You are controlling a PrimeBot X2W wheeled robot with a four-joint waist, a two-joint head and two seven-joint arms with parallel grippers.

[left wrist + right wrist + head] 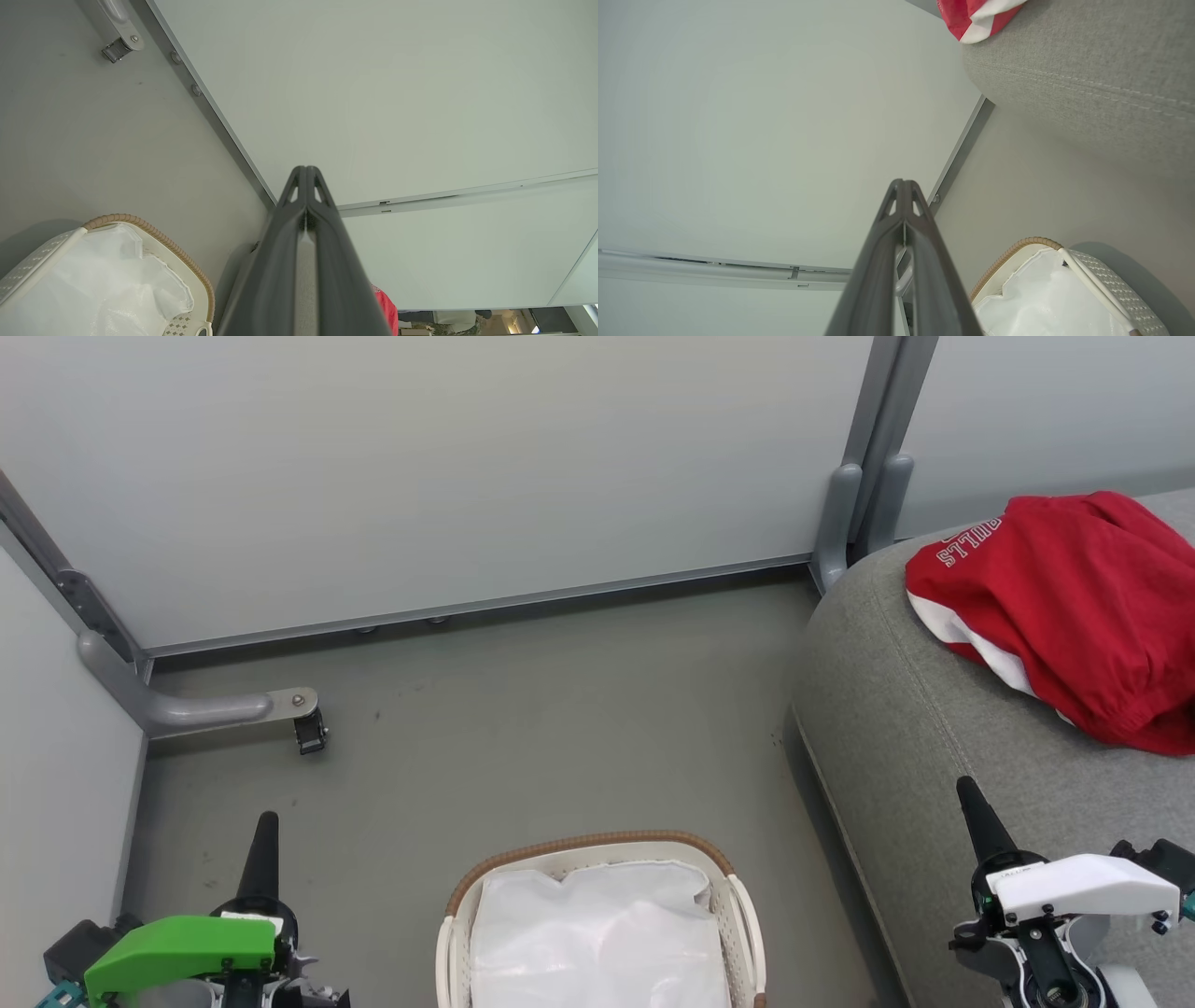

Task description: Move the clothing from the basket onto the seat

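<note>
Since the clothing (1074, 607) lies heaped on the seat (896, 737), far right in the head view and near the cushion's rounded corner, the job looks done or close to it. Basket (579, 845) sits on the floor (523, 728) low centre, between the two arms, with the crumpled white liner (597, 933) inside; its near end is cut off by the frame edge, so can't vouch for that part. Left hand (266, 831) is clenched, fingers pressed together with nothing between them, hovering over the floor left of the basket. Right hand (973, 807) is likewise clenched and empty, above the seat's front part, well apart from the garment. Handling guess: the red fabric is soft, light and limp. It will drape and sag from any pinch, it isn't fragile, and the main risk is thin smooth cloth sliding out of a shallow grip. White panel edge and lettering show on its left side. If it needs re-placing, take a raised fold on top of the heap and pinch deep to catch several layers, not a flat edge lying on the cushion. The gathered-looking hem at the lower edge should also hold well. Liner is loose too, easy to grab by mistake.
</note>
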